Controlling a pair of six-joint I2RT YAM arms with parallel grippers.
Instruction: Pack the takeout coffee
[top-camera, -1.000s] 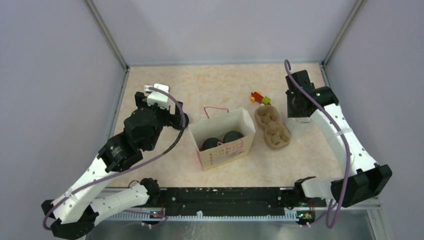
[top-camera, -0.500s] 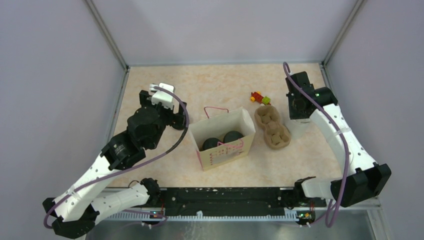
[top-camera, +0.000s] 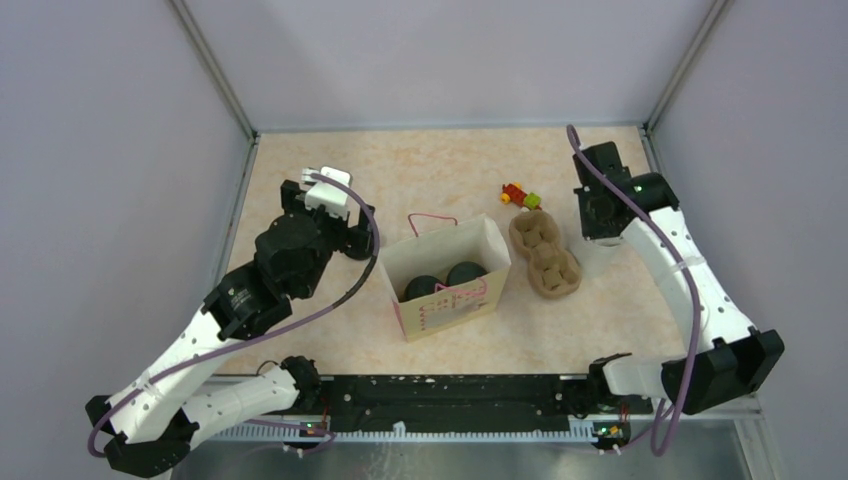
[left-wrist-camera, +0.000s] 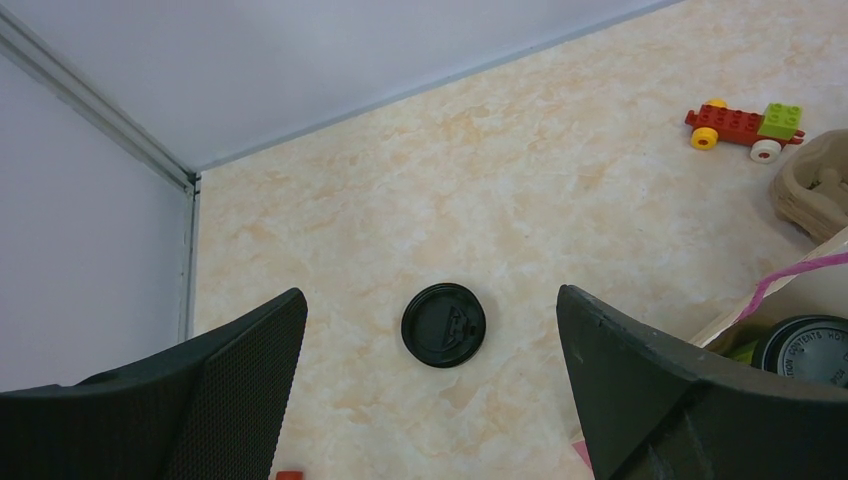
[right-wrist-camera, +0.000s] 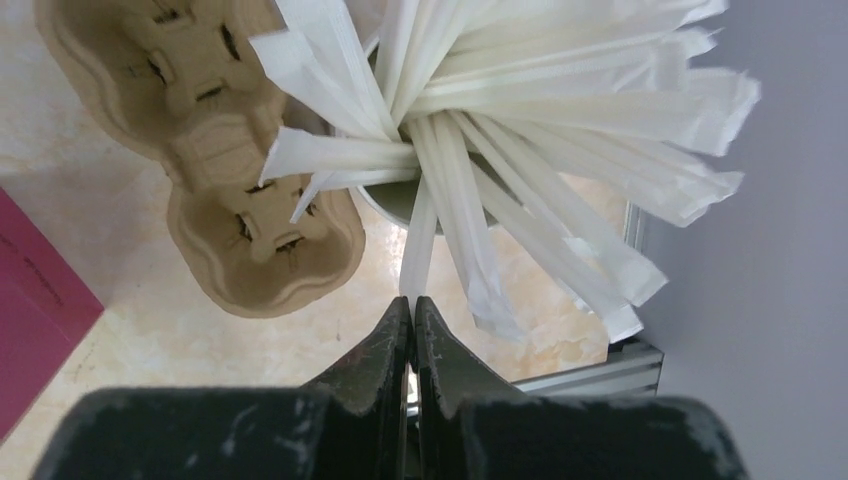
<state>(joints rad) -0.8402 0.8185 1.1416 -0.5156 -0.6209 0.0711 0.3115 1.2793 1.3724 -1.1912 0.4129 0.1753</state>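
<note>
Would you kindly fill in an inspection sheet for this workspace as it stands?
Surface: beige marbled tabletop, no spills seen.
Job's things: two lidded black cups inside the paper bag.
Clutter: loose black lid, toy car, pulp carrier, bundle of wrapped straws.
Claws: left claw open above that lid; right claw shut, apparently on one straw.
Cables: purple cables along both arms, no snag seen.
Surroundings: pale walls, metal frame posts.
</note>
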